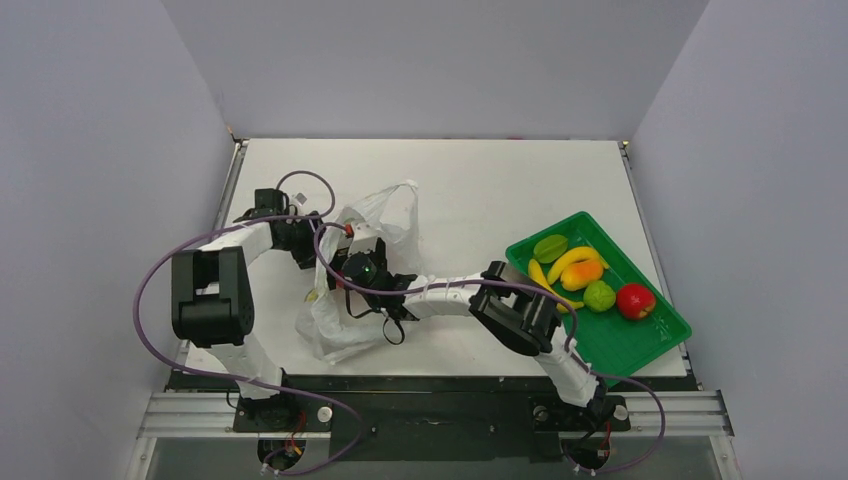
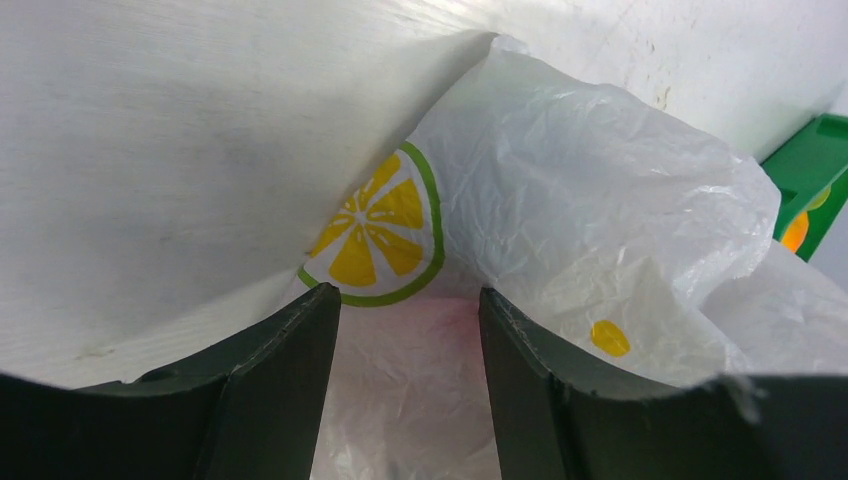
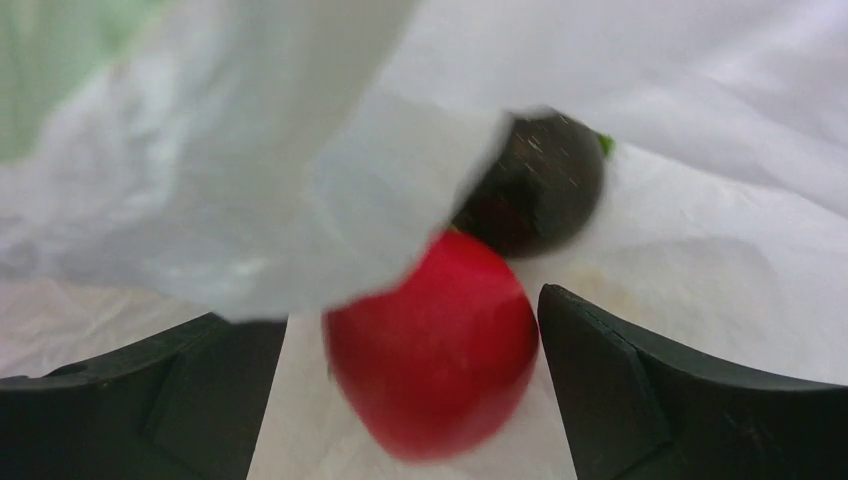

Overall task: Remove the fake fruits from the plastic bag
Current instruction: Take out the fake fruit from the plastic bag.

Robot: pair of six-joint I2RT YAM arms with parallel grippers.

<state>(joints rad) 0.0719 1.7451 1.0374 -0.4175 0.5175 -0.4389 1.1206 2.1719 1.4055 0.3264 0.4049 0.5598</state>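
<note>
black fingers (image 3: pixel 640 400) of the right gripper (image 3: pixel 415 305) stand wide apart inside the plastic bag (image 3: pixel 250 180), straddling a red apple (image 3: pixel 430 350) without pinching it; a dark purple piece (image 3: pixel 540 185) lies just behind. left gripper (image 2: pixel 410 295) is half open over the bag's lemon-slice print (image 2: pixel 385 230), with no clear hold on anything. starfruit (image 1: pixel 550 247), bananas (image 1: pixel 570 262), mango (image 1: pixel 582 275), lime (image 1: pixel 599 296) and a second apple (image 1: pixel 636 300) sit in the green tray (image 1: pixel 640 345).

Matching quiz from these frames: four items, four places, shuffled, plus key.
Items
1. lime
2. red fruit
3. dark purple fruit
4. lemon-slice print

Places
A. printed on the plastic bag
B. in the green tray
C. inside the bag, in the gap of the right gripper
D. inside the bag, just behind the red fruit

Pairs: 1-B, 2-C, 3-D, 4-A
</note>
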